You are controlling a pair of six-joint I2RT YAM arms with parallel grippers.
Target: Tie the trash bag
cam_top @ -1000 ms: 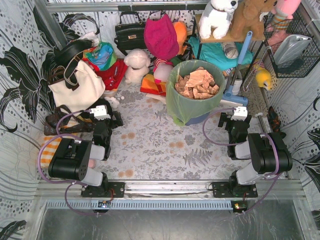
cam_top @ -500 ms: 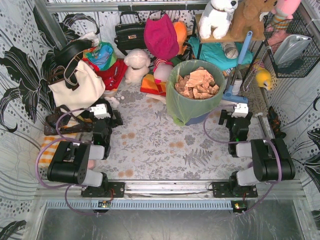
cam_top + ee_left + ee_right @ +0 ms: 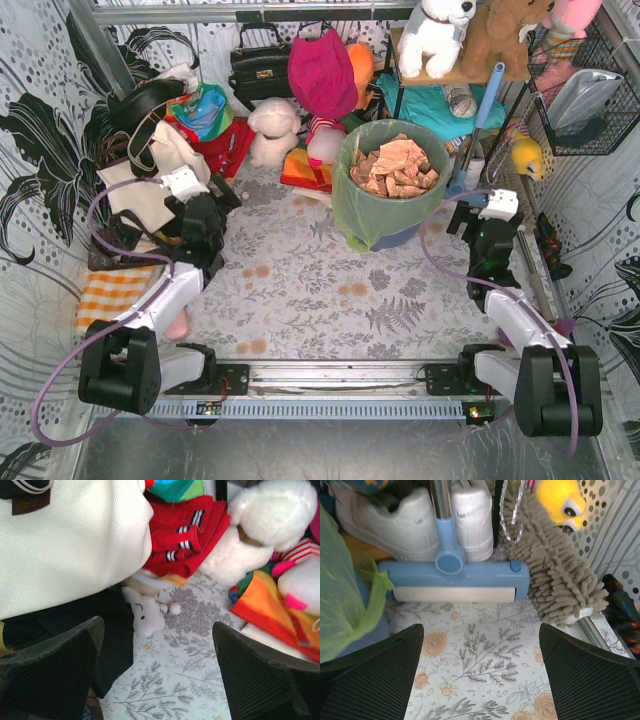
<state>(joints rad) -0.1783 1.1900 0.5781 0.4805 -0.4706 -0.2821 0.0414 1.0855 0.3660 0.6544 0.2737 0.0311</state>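
- The floral counter [image 3: 300, 290] lies beneath both grippers.
- The trash bag [image 3: 352, 208] lines a bin [image 3: 400, 238] and is open-topped over tan paper. It stands left of the right gripper [image 3: 480, 630], near but apart.
- The right gripper's fingers are spread wide with nothing between them.
- A cream tote [image 3: 65, 545] sits ahead-left of the left gripper [image 3: 157, 630], which is likewise spread wide.
- A blue roller [image 3: 452, 577] lies just ahead of the right gripper.
- A small white plush [image 3: 145, 615] lies just ahead of the left gripper.
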